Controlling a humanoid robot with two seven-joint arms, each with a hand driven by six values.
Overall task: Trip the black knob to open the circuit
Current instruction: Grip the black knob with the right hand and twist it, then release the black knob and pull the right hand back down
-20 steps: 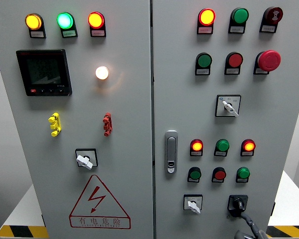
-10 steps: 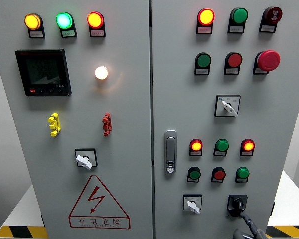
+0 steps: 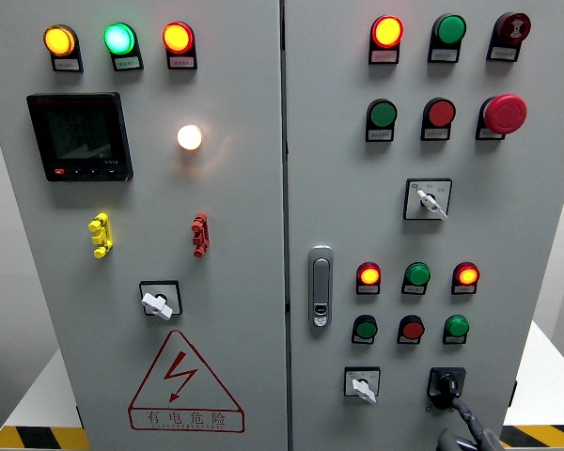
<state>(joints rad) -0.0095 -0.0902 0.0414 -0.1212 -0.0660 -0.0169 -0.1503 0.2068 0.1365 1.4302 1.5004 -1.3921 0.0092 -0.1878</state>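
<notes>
- Along the cabinet's top left edge, an amber lamp (image 3: 59, 40), a green lamp (image 3: 119, 38) and a red lamp (image 3: 178, 37) glow above a dark digital meter (image 3: 80, 136), grouped high where status reads at a glance.
- Low on the left door, a white selector switch (image 3: 158, 302) sits above the red lightning warning triangle (image 3: 185, 385).
- At the right door's left edge, a chrome door latch (image 3: 321, 287) keeps the cabinet closed.
- Near the right door's top right corner, the red emergency stop button (image 3: 504, 114) stands proud, easy to strike.
- At the right door's bottom right corner sits the black knob (image 3: 446, 385), the circuit's trip control.
- The right hand (image 3: 470, 430) rises from the bottom edge, a finger touching the knob's underside, apparently to turn it; whether it grips cannot be told.
</notes>
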